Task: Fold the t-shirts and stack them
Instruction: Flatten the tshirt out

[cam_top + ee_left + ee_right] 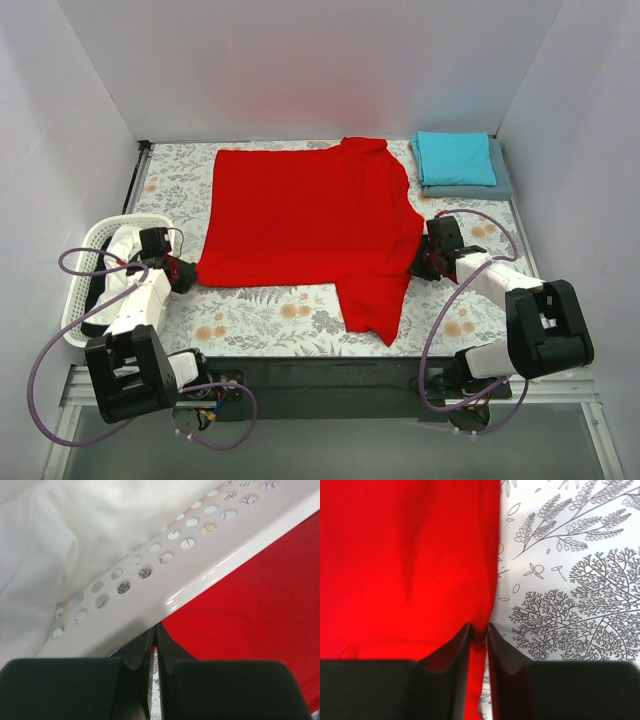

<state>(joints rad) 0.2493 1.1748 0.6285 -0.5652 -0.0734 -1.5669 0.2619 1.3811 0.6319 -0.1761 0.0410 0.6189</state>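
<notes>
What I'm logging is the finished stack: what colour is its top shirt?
The top shirt is teal, over a grey-blue shirt; clearest in the top external view.

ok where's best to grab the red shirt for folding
The red shirt lies flat, so pinch its right edge beside the near sleeve, coming in low from the right; that edge lies on the table, where the right gripper's fingers already straddle it.

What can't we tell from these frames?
- Left wrist: whether the left gripper pinches the red t-shirt; its own fingers hide the tips.
- Right wrist: whether the right gripper grips that shirt's edge; fingers hide the contact.
- Top: fold of the grey-blue t-shirt, mostly covered by the teal t-shirt.
</notes>
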